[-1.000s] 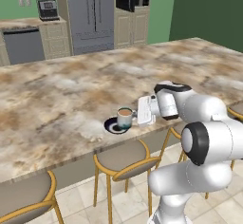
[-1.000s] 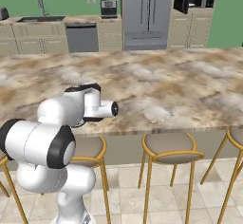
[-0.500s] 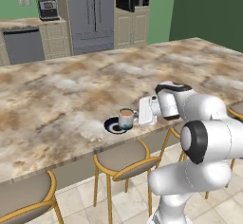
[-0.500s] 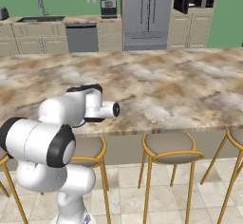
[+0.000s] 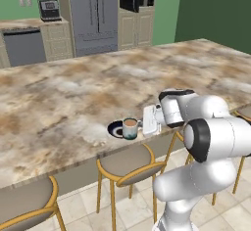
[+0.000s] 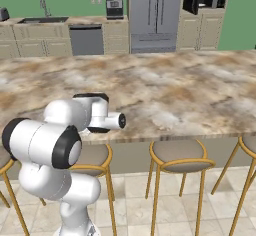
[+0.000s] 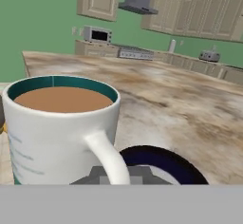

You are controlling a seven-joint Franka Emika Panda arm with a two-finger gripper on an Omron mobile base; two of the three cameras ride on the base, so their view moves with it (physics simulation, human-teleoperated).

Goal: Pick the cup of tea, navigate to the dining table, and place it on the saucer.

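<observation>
Where hand view looks: teacup point(image 7: 64, 133) handle.

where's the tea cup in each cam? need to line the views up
Left base view: the cup of tea stands near the table's front edge, just left of the gripper, by the dark saucer.
Right base view: I cannot make it out; the arm covers that stretch of table edge.
Hand view: the cup is large at lower left, handle toward the camera, saucer behind it.
Shared landmark: the marbled dining table.

Cup of tea point(image 5: 130, 127) beside saucer point(image 5: 116, 129) near dining table point(image 5: 73, 93) edge, bare marbled top beyond, stools point(image 5: 128, 162) below
</observation>
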